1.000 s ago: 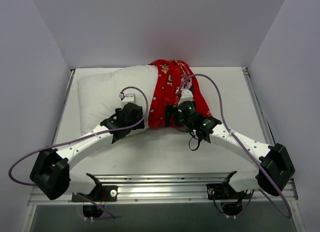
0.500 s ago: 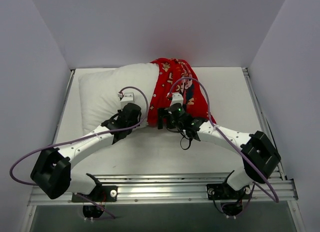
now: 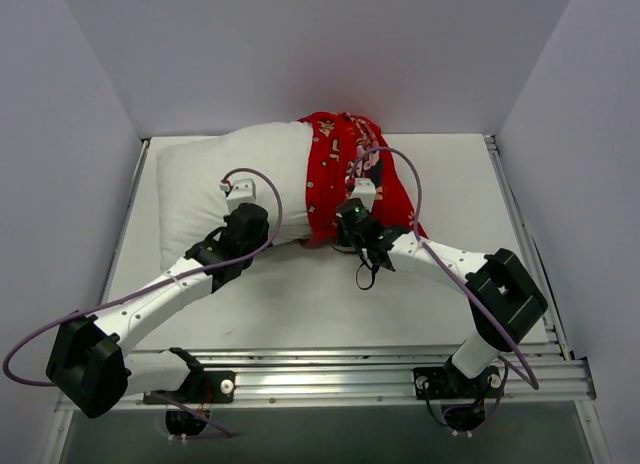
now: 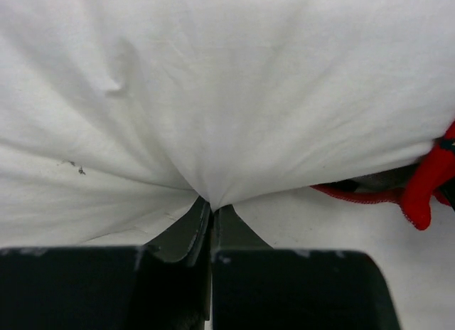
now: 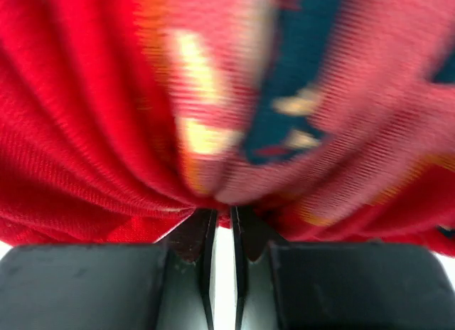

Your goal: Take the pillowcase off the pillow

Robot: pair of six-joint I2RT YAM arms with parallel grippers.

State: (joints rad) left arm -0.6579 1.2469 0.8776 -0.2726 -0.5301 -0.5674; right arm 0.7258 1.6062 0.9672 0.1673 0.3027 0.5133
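Left gripper (image 4: 211, 210): jaws closed on a pinch of the pillow (image 4: 234, 95), anchoring it. Right gripper (image 5: 219, 217): jaws clamp the pillowcase (image 5: 106, 131), which is bunched over the pillow's right end, apparently to pull it on.

Far left: pillow (image 3: 215, 184) fills the corner, near left wall (image 3: 60, 164) | far centre: bunched pillowcase (image 3: 340, 169) by back wall (image 3: 320, 54) | far right: open table (image 3: 460, 194) beside pillowcase | near centre: open strip between left arm (image 3: 150, 299) and right arm (image 3: 440, 259) | purple cables (image 3: 415, 199) loop above both arms.
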